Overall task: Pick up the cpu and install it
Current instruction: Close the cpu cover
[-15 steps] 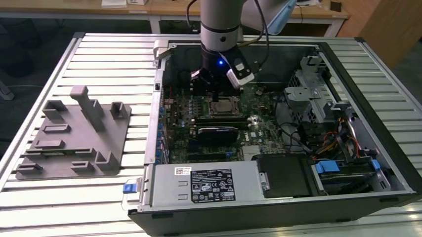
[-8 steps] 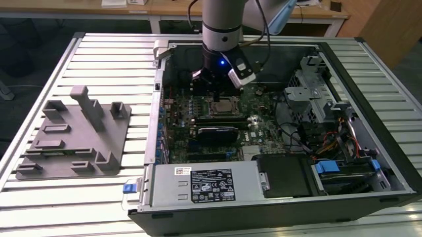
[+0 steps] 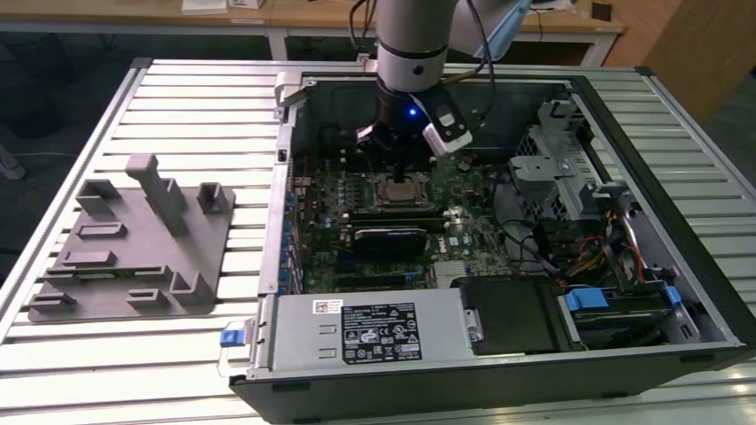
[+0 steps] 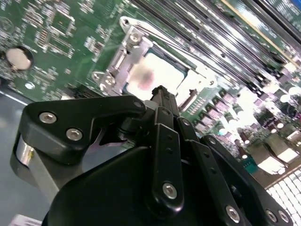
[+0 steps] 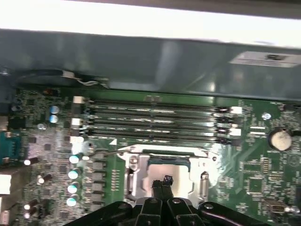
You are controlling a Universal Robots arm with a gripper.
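Observation:
The cpu (image 4: 162,73), a flat square chip with a shiny silver top, lies inside the metal-framed socket (image 5: 134,172) on the green motherboard (image 3: 455,221); it is seen in both wrist views (image 5: 157,173) and in the exterior view (image 3: 399,189). My gripper (image 3: 396,158) hangs straight above the socket inside the open computer case. Its two black fingers are pressed together, their tips (image 4: 160,90) just over the chip's middle (image 5: 164,181), and nothing shows between them. Whether the tips touch the chip I cannot tell.
Memory slots (image 5: 155,120) run beside the socket, near the case wall (image 5: 150,56). A power supply (image 3: 366,332), a drive cage (image 3: 567,168) and cable bundles (image 3: 590,257) fill the case. A grey plastic fixture (image 3: 130,248) stands on the slatted table at the exterior view's left.

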